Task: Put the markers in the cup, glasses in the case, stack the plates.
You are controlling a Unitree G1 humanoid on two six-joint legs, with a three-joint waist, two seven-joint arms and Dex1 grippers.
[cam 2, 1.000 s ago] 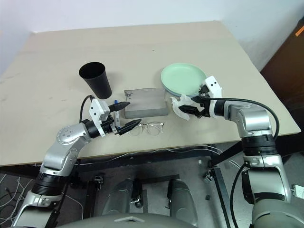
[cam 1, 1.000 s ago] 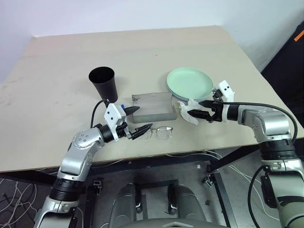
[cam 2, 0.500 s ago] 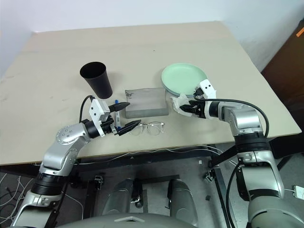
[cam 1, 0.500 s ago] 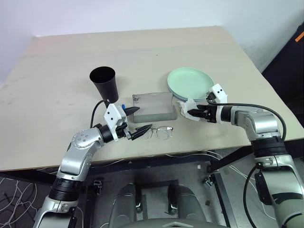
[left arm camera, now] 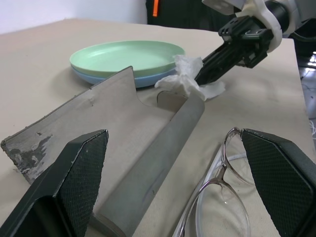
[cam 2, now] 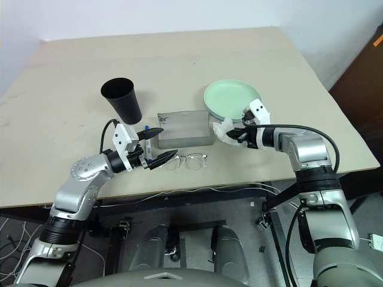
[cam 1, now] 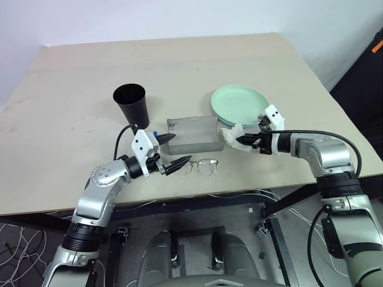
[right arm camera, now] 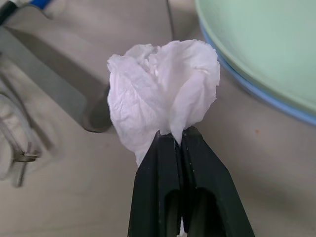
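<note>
The mint green plate (cam 1: 239, 103) lies on top of the light blue plate (left arm camera: 143, 81) at the right. My right gripper (right arm camera: 178, 138) is shut on a crumpled white tissue (cam 1: 232, 135) between the plates and the grey case (cam 1: 191, 134). The wire-rimmed glasses (cam 1: 201, 167) lie on the table in front of the case. My left gripper (cam 1: 181, 148) is open, level, just left of the glasses, with nothing between its fingers. A marker's blue tip (cam 1: 155, 134) peeks out behind that gripper; its white body shows too. The black cup (cam 1: 131, 104) stands upright behind it.
The beige table's front edge (cam 1: 239, 186) runs just in front of the glasses and under both arms. Bare tabletop (cam 1: 179, 66) stretches behind the cup, case and plates.
My right gripper has closed on the tissue, bunching it up between its fingers. The left arm, glasses, case, cup and plates have stayed where they were.
</note>
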